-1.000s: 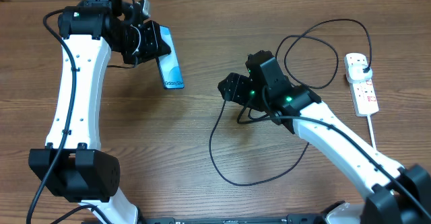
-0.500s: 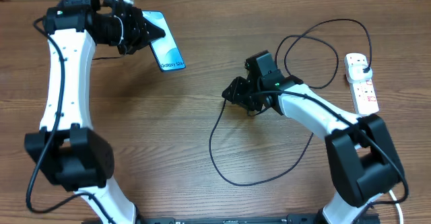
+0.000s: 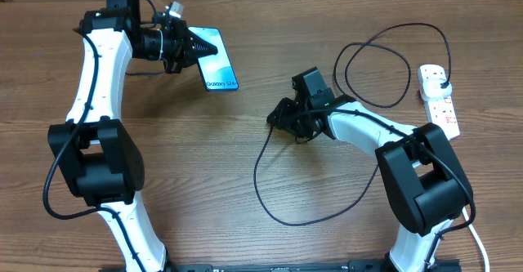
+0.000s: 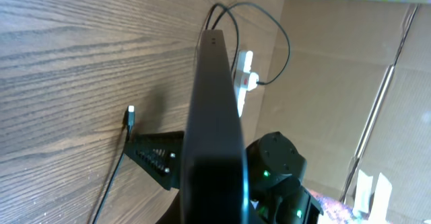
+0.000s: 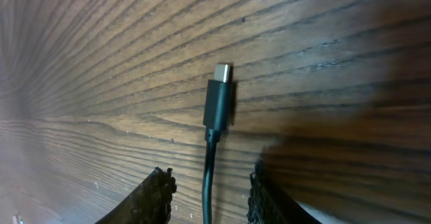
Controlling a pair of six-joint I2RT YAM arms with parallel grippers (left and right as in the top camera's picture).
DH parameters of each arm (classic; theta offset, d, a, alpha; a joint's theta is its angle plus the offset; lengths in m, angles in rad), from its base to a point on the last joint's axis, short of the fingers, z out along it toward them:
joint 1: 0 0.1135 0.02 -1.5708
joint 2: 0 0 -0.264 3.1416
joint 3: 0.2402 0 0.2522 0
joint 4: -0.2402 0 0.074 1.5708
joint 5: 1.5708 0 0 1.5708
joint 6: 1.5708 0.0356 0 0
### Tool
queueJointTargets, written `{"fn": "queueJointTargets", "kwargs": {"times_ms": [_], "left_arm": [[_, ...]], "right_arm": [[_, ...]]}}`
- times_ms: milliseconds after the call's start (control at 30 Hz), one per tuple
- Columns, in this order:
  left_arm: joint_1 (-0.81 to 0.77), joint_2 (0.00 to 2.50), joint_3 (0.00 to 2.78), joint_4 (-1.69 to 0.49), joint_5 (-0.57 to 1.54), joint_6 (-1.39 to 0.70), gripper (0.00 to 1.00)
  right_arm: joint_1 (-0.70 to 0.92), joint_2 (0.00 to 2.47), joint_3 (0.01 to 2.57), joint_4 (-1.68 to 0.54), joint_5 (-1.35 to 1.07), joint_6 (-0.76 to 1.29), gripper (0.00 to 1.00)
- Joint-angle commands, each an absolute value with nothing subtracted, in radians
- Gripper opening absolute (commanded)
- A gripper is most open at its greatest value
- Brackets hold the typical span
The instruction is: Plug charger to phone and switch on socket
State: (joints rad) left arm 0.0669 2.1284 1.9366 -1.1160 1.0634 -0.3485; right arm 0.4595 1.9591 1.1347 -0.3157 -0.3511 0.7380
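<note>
My left gripper (image 3: 185,46) is shut on one end of the phone (image 3: 219,60) and holds it above the table at the back left, its lit screen facing up. In the left wrist view the phone (image 4: 215,116) shows edge-on. The charger's black cable (image 3: 260,192) loops over the table's middle. Its connector tip (image 5: 219,101) lies flat on the wood, just ahead of my right gripper (image 5: 210,178). That gripper (image 3: 282,118) is open and low over the table, and the cable (image 5: 208,187) runs between its fingers without touching them. The charger's white plug (image 3: 442,80) sits in the white socket (image 3: 444,115) at the far right.
The socket's white cord (image 3: 453,159) runs toward the table's front right edge. A cardboard wall (image 4: 337,83) stands behind the table. From the left wrist, the connector tip (image 4: 130,114) and the right arm (image 4: 276,170) show beyond the phone.
My left arm has carried the phone down and to the right. The right gripper's jaws have narrowed around the cable, just behind the connector.
</note>
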Motion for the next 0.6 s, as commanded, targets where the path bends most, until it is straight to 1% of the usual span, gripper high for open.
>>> {"fn": "queueJointTargets", "kwargs": {"times_ms": [0,67,400,467,500,567], "left_arm": [[0.054,2.119,1.945,-1.127,1.115,-0.29,0.04],[0.052,2.119,1.945,-1.127,1.111,-0.283,0.04],[0.048,2.119,1.945,-1.134,1.111,-0.284,0.04],[0.045,2.119,1.945,-1.137,1.108,-0.284,0.04],[0.045,2.119,1.945,-1.137,1.108,-0.284,0.04],[0.045,2.119,1.945,-1.137,1.108,-0.284,0.04]], "right_arm": [[0.469,1.979,1.151,-0.303,-0.342,0.753,0.33],[0.472,2.002,1.151,-0.29,-0.337,0.785,0.31],[0.472,2.091,1.151,-0.244,-0.353,0.838,0.31],[0.472,2.091,1.151,-0.238,-0.348,0.837,0.24],[0.472,2.091,1.151,-0.238,-0.342,0.837,0.11],[0.471,2.091,1.151,-0.236,-0.342,0.835,0.04]]}}
